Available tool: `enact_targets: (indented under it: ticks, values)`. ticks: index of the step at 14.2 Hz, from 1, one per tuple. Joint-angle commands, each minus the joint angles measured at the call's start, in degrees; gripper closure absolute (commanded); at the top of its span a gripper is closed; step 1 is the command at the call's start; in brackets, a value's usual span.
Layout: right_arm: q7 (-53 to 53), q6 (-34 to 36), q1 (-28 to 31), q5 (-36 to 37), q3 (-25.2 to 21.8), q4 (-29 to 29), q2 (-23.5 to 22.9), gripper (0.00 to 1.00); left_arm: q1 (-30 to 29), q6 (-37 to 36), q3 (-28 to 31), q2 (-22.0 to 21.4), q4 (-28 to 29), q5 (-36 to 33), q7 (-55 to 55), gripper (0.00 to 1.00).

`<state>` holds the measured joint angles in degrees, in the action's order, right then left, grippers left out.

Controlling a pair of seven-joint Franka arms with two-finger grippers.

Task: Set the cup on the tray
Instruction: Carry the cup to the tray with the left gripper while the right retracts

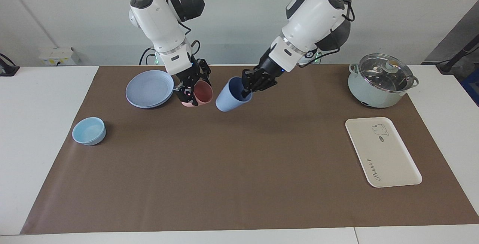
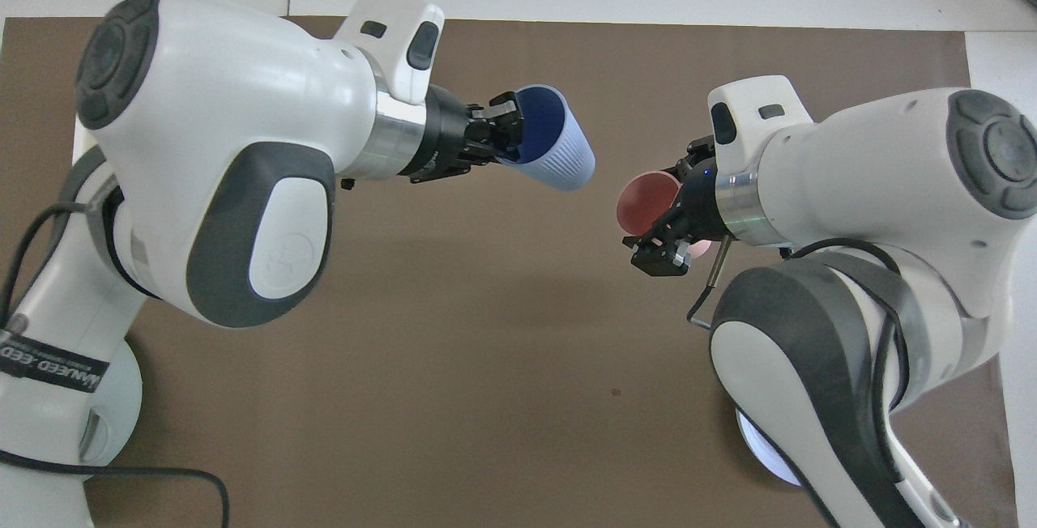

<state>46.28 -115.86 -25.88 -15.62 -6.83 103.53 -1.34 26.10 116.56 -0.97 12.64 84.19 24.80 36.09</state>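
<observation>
My left pincer [image 1: 245, 87] is clamped on the cup's [image 1: 228, 100] rim, one finger inside the mouth and one outside, and the cup hangs tilted in the air over the brown mat [image 1: 239, 169], clear of the counter [image 1: 45, 98]. My right pincer [image 1: 191, 88] grips the pink cup [image 1: 198, 94], which is held up in the air (that arm only has to wait there).

The tray [image 1: 381, 152] lies well apart, toward my left arm's end of the counter, with the lidded pot [image 1: 380, 81] nearer to the robots than it.

What worries me is the grip: a pinch on one wall of a ribbed, tapered cup, held at a slant. A quick swing toward the tray could let it pivot or slip out of my fingers. If I set it down tilted like this, it would likely land on its edge and roll off the tray. My elbow also passes close to the pot on the way, so a low path could knock its lid
</observation>
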Motion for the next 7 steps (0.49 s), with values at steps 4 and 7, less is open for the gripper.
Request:
enact_targets:
  ticks: [4, 7]
  values:
    - [-0.8, -1.0, 1.2, 0.8, -0.4, -0.2, 0.4, 1.0, -5.6, -7.0, 6.4, -1.9, 0.5, -15.4, -1.1, 1.0]
    - [1.1, -5.4, 5.0, -0.7, -0.4, 0.0, -0.2, 1.0, -15.0, -6.3, 6.7, -3.8, 4.8, -16.4, -13.5, 1.0]
